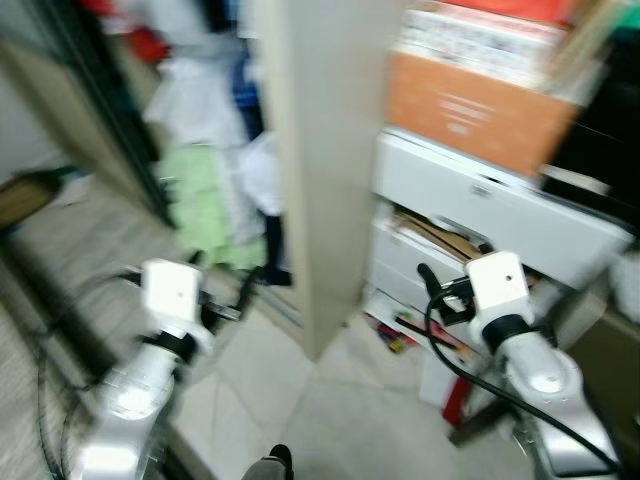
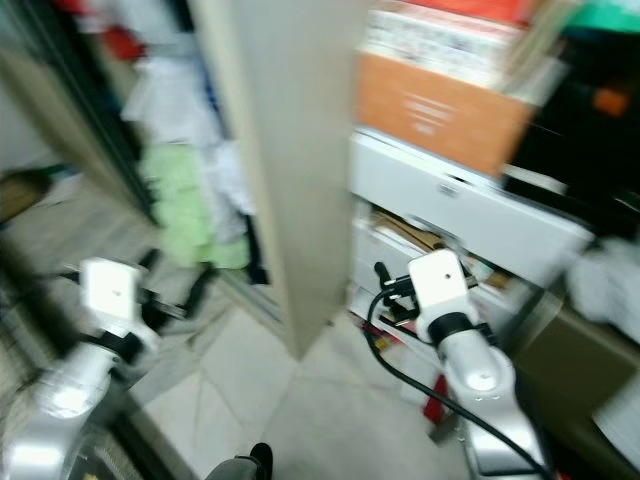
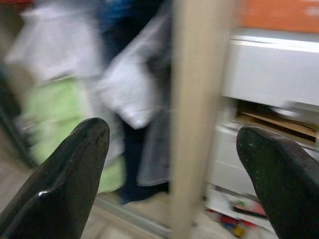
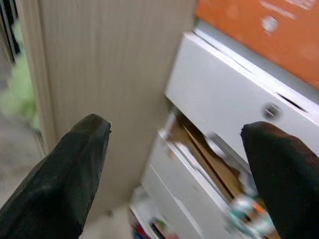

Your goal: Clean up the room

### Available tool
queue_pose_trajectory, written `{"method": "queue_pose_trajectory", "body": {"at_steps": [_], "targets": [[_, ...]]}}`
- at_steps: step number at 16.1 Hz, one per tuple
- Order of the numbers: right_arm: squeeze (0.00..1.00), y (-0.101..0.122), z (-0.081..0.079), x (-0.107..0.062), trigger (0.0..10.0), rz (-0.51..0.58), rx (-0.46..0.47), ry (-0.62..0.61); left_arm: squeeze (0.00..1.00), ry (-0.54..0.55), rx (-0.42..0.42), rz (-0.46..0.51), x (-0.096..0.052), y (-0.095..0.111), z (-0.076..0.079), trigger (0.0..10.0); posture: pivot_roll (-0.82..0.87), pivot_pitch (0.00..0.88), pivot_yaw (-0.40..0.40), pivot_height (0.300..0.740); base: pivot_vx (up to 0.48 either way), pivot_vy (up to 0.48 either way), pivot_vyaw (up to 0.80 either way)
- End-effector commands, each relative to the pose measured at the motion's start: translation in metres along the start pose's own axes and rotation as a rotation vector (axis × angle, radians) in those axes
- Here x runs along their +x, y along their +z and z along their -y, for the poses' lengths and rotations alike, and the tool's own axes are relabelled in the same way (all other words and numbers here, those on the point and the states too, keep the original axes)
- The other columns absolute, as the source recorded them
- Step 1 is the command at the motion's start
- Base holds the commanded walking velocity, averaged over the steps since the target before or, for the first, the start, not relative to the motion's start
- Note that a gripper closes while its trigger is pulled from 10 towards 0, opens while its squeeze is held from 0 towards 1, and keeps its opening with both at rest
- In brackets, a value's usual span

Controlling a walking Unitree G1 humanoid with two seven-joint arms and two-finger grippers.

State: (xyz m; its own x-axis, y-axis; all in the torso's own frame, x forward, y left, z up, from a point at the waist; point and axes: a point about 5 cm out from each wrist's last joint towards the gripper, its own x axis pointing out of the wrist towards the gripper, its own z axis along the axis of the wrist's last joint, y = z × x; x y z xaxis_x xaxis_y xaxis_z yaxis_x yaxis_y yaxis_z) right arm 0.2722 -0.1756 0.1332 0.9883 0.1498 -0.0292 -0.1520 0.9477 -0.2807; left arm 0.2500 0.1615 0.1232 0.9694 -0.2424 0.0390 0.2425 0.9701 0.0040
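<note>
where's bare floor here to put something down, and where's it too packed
Bare tiled floor lies between the two arms, in front of the beige panel. Left of the panel the closet is crowded: green cloth and white clothes hang to the floor. Right of it, the white drawers spill papers, with small clutter on the floor at their foot.

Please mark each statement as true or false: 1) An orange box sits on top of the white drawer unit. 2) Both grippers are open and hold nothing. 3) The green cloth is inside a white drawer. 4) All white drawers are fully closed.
1) True. The orange box rests on the white drawer unit.
2) True. The left gripper and the right gripper both have their fingers wide apart with nothing between them.
3) False. The green cloth is among the clothes left of the beige panel.
4) False. One drawer stands open with papers sticking out.
</note>
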Motion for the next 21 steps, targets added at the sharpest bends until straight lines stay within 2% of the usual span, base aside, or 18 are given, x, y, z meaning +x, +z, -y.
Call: {"method": "queue_pose_trajectory", "body": {"at_steps": [1,2,4,5,7,8,10,12,13,15,16,17,18,20,21], "targets": [[0.0,-0.001,0.0,0.001,10.0,0.008,0.032,-0.03,0.0,0.077,0.029,-0.026,-0.005,-0.008,-0.007,10.0,0.0,0.031,0.026,0.74,0.0,0.0,0.8],[0.0,-0.003,0.002,0.004,10.0,0.01,0.041,-0.074,0.0,0.132,0.004,-0.015,-0.009,-0.012,-0.012,10.0,0.01,0.019,0.01,0.74,0.0,0.0,0.8],[0.0,-0.012,0.004,0.008,10.0,-0.008,0.086,-0.141,0.0,0.251,0.036,-0.017,-0.016,-0.02,-0.023,10.0,0.02,0.022,-0.007,0.74,0.0,0.0,0.8],[0.0,-0.014,0.007,0.009,10.0,-0.017,0.094,-0.187,0.0,0.284,0.022,-0.021,-0.017,-0.021,-0.024,10.0,0.02,0.032,-0.01,0.74,0.0,0.0,0.8],[0.0,-0.015,-0.012,0.009,10.0,-0.003,0.067,-0.09,0.0,0.238,0.009,-0.039,-0.026,-0.027,-0.009,10.0,0.04,0.051,-0.03,0.74,0.0,0.0,0.8],[0.0,-0.016,-0.015,0.007,10.0,0.001,0.052,-0.073,0.0,0.227,0.035,-0.047,-0.032,-0.028,-0.008,10.0,0.04,0.056,-0.037,0.74,0.0,0.0,0.8],[0.0,-0.024,-0.017,0.002,10.0,-0.017,0.053,-0.071,0.0,0.242,0.032,-0.077,-0.043,-0.04,-0.011,10.0,0.05,0.049,-0.035,0.74,0.0,0.0,0.8],[0.0,-0.033,-0.017,0.003,10.0,-0.033,0.036,-0.083,0.0,0.277,0.052,-0.087,-0.04,-0.043,-0.016,10.0,0.05,0.035,-0.027,0.74,0.0,0.0,0.8],[0.0,-0.031,-0.012,0.004,10.0,-0.035,0.05,-0.105,0.0,0.287,0.03,-0.086,-0.035,-0.04,-0.017,10.0,0.06,0.031,-0.026,0.74,0.0,0.0,0.8],[0.0,-0.016,-0.006,0.009,10.0,0.002,0.051,-0.109,0.0,0.235,0.038,-0.059,-0.029,-0.029,-0.013,10.0,0.03,0.033,-0.019,0.74,0.0,0.0,0.8],[0.0,-0.026,-0.01,0.008,10.0,-0.001,0.024,-0.11,0.0,0.231,0.058,-0.08,-0.03,-0.04,-0.016,10.0,0.02,0.05,-0.004,0.74,0.0,0.0,0.8],[0.0,-0.03,-0.006,0.008,10.0,-0.026,0.043,-0.152,0.0,0.277,0.031,-0.089,-0.03,-0.041,-0.019,10.0,0.03,0.062,-0.007,0.74,0.0,0.0,0.8],[0.0,-0.027,-0.005,0.008,10.0,-0.026,0.065,-0.165,0.0,0.278,0.013,-0.07,-0.029,-0.035,-0.018,10.0,0.02,0.072,-0.016,0.74,0.0,0.0,0.8],[0.0,-0.023,-0.011,0.01,10.0,-0.006,0.054,-0.132,0.0,0.258,0.034,-0.048,-0.027,-0.03,-0.015,10.0,0.02,0.087,-0.029,0.74,0.0,0.0,0.8],[0.0,-0.021,-0.017,0.011,10.0,-0.008,0.056,-0.102,0.0,0.285,0.018,-0.055,-0.026,-0.031,-0.015,10.0,0.02,0.1,-0.034,0.74,0.0,0.0,0.8]]}}
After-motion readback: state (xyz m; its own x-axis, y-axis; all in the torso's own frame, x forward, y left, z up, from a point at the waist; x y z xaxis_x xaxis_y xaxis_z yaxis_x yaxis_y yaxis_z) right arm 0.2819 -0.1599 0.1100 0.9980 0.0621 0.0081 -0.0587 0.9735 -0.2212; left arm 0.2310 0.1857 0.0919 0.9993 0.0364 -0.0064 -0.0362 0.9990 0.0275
